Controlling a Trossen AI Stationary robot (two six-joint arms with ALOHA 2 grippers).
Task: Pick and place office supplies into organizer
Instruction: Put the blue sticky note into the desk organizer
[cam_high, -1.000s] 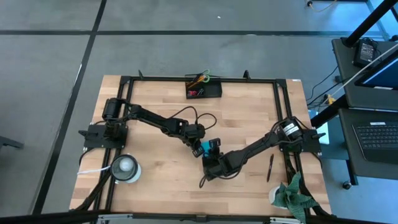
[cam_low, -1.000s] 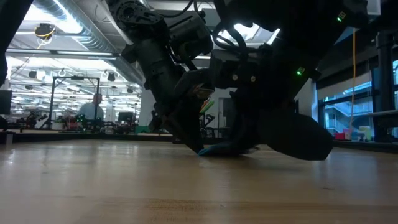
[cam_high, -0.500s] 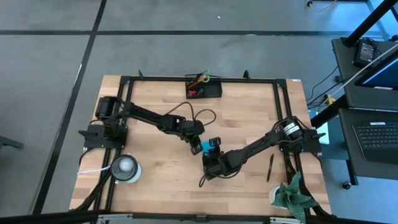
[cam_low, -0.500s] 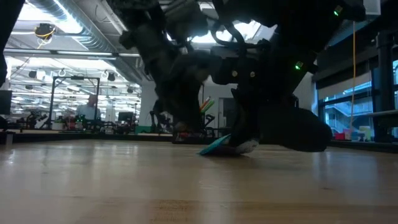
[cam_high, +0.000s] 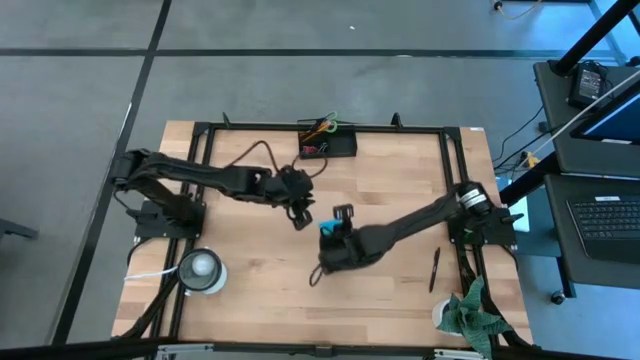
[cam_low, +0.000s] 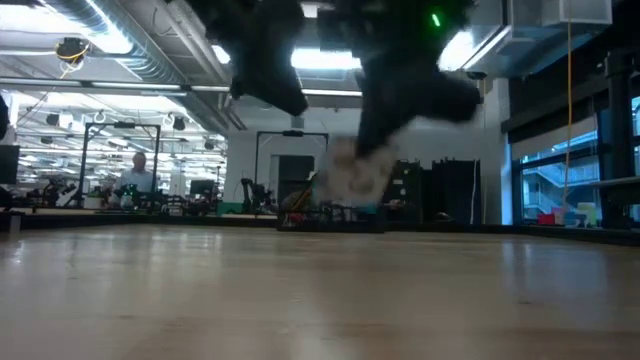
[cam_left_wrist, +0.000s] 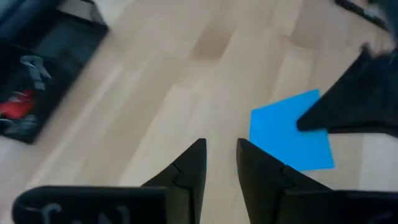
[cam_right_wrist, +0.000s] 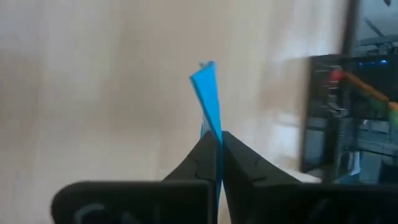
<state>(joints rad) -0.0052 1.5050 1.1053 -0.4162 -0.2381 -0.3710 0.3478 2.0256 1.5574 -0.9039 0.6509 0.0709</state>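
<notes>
The blue square note pad (cam_high: 326, 229) is in my right gripper (cam_high: 334, 224), mid-table. It shows edge-on (cam_right_wrist: 209, 93) past the shut fingers in the right wrist view, and as a blue square (cam_left_wrist: 283, 134) in the left wrist view. My left gripper (cam_high: 299, 217) hovers just left of the pad. Its fingers are slightly apart (cam_left_wrist: 221, 149) and hold nothing. The black organizer (cam_high: 340, 146) sits at the far edge with pencils and scissors standing in it; a red piece (cam_left_wrist: 15, 106) lies in one compartment. A black pen (cam_high: 435, 270) lies near the right edge. My right gripper pinches the note pad between its two fingers at one edge (cam_right_wrist: 216, 138). The rest of the pad sticks out past the fingertips. In the left wrist view a dark finger (cam_left_wrist: 348, 106) covers the pad's side. The low view shows the pad blurred and lifted clear of the table.
A white round roll (cam_high: 200, 268) stands near the table's near-left corner and a green potted plant stands at the near-right corner. A black metal frame (cam_high: 448, 160) runs around the table. Bare wood lies between the grippers and the organizer.
My right gripper has lifted the blue pad off the table and carried it up and a little toward the far edge. The pad first tipped up on one edge, then came clear. My left gripper has risen and drawn back from the pad toward the far-left.
</notes>
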